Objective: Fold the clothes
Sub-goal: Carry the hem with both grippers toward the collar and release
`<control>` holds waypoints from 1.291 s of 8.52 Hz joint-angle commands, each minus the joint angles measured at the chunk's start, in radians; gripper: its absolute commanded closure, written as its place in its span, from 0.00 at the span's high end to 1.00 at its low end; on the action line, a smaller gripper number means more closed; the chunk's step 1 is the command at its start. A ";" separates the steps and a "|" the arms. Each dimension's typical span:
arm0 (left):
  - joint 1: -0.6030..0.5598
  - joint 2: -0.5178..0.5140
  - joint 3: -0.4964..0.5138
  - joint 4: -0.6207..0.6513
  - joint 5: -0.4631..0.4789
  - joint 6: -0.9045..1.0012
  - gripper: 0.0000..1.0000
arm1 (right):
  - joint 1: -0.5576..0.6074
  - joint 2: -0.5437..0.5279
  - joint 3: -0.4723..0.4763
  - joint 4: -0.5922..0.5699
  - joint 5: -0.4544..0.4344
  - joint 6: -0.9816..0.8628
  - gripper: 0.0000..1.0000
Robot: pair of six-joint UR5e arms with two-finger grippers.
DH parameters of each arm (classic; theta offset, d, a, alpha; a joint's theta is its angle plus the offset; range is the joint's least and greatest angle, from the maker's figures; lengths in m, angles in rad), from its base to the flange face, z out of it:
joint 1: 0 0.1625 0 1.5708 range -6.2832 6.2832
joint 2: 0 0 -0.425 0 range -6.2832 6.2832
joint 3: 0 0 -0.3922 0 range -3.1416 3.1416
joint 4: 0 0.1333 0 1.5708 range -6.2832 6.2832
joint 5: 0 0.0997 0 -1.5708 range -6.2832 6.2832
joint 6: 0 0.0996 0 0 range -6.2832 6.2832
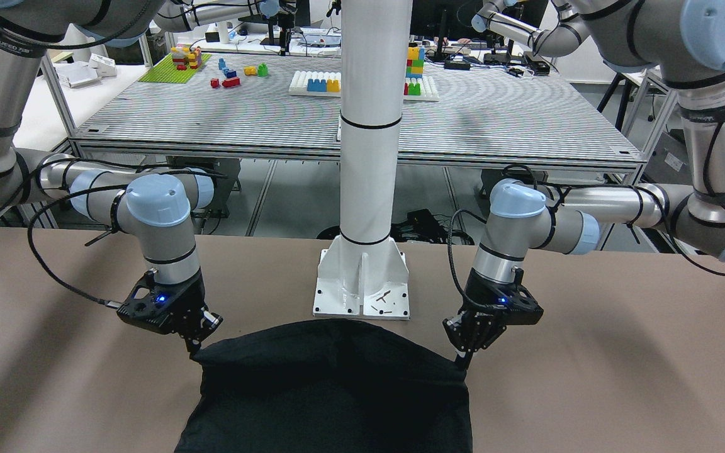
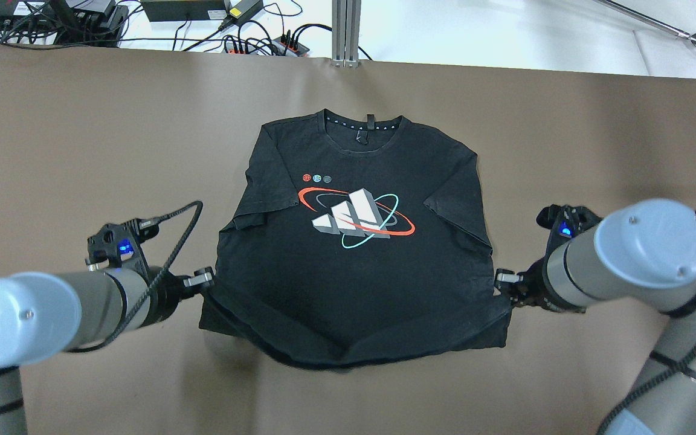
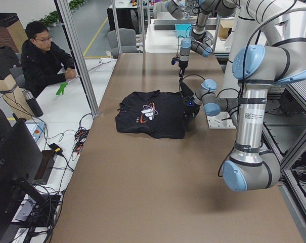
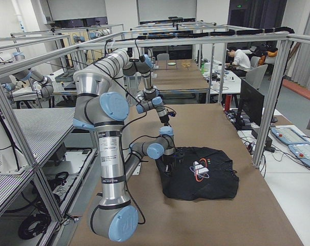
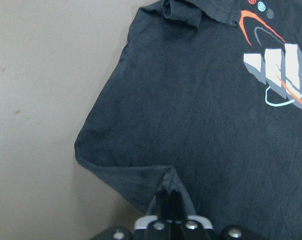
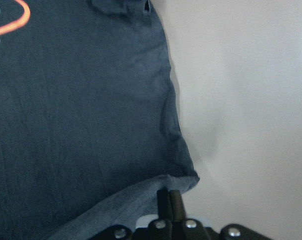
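A brown table top [image 2: 82,151] fills the overhead view, with a tangle of cables [image 2: 257,41] past its edge at 12 o'clock. In the front-facing view, a ribbed grey bench [image 1: 494,126] at 12 o'clock carries coloured toy bricks [image 1: 317,82] (a green baseplate [image 1: 174,68] at 11). In the left-end view, a man in black [image 3: 41,63] sits at 10 o'clock.

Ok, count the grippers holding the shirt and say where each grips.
2. The left gripper pinches the shirt's bottom corner on the robot's left; the right gripper pinches the opposite bottom corner.
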 commanded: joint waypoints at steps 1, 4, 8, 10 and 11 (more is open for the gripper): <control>-0.210 -0.044 0.086 0.004 -0.151 0.159 0.00 | 0.198 0.115 -0.136 -0.084 0.031 -0.243 0.00; -0.233 -0.070 0.084 0.005 -0.174 0.165 0.00 | 0.263 0.143 -0.159 -0.083 0.027 -0.288 0.00; -0.272 -0.106 0.144 0.005 -0.174 0.173 0.00 | 0.290 0.262 -0.334 -0.043 -0.015 -0.336 0.00; -0.322 -0.227 0.286 0.001 -0.177 0.187 0.00 | 0.320 0.295 -0.489 0.110 -0.015 -0.348 0.00; -0.338 -0.270 0.346 -0.007 -0.178 0.188 0.00 | 0.327 0.318 -0.536 0.147 -0.015 -0.363 0.00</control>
